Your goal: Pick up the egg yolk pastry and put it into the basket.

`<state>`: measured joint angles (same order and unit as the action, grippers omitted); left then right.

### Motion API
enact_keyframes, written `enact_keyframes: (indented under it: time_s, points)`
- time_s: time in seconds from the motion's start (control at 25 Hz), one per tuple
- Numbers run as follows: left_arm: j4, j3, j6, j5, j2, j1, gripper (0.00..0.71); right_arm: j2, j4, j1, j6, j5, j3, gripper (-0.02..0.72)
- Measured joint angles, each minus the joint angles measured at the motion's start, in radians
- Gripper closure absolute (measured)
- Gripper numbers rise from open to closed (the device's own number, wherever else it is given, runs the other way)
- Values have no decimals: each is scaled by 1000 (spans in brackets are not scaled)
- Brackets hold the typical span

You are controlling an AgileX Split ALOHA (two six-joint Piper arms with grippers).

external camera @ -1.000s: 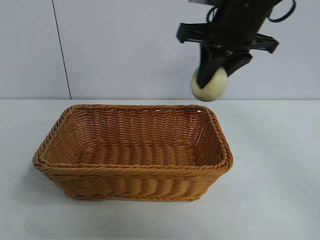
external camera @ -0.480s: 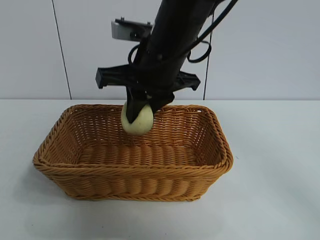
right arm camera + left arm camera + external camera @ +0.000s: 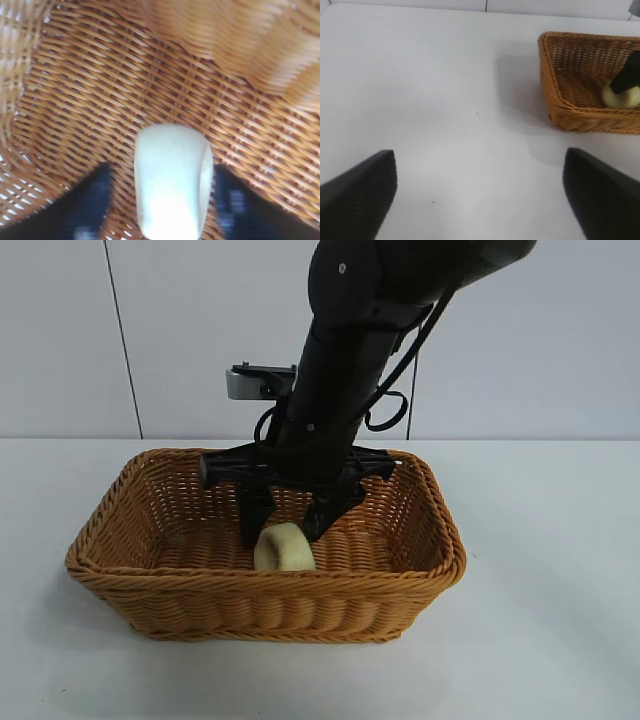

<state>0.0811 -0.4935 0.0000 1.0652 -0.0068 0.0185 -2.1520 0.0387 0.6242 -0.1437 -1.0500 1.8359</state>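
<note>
A plain white matte surface (image 3: pixel 540 640) carries everything, and behind it stands a pale grey-white panelled wall (image 3: pixel 60 340) with two thin dark vertical seams. No brand, label or readable writing shows on anything.

The large rectangular orange-brown woven wicker basket (image 3: pixel 440 570), with sloping sides and a braided rim, sits on the surface in the middle of the exterior view. The black right hand (image 3: pixel 283 530) reaches steeply down into it from above, its black arm (image 3: pixel 350 350) slanting up toward the top of that view. Its two fingers stand spread apart, one on either side of the small pale yellow-cream rounded egg yolk pastry (image 3: pixel 284 548), which lies on the basket's woven floor near the front wall. In the right wrist view the pastry (image 3: pixel 172 180) lies between the dark fingers (image 3: pixel 87 200) with bare wicker showing on both sides of it, so the hand grips nothing.

The left hand (image 3: pixel 480 195) hangs over bare surface well apart from the basket (image 3: pixel 555 95), its black fingers (image 3: pixel 362 185) spread wide and holding nothing
</note>
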Motion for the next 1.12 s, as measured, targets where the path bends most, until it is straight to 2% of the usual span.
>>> enact_keyframes:
  time_s: [0.16, 0.28, 0.56, 0.92, 1.12]
  points:
    - [0, 0, 0, 0, 0, 0, 15, 0, -130, -9, -48, -118, 123, 83]
    - [0, 0, 0, 0, 0, 0, 15, 2, -177, -38, -61, -151, 150, 82]
    - [0, 0, 0, 0, 0, 0, 15, 2, -135, -208, -34, -157, 152, 82]
    - [1, 0, 0, 0, 0, 0, 15, 2, -61, -498, 30, -157, 152, 82]
    - [1, 0, 0, 0, 0, 0, 15, 2, -39, -608, 32, -157, 152, 82]
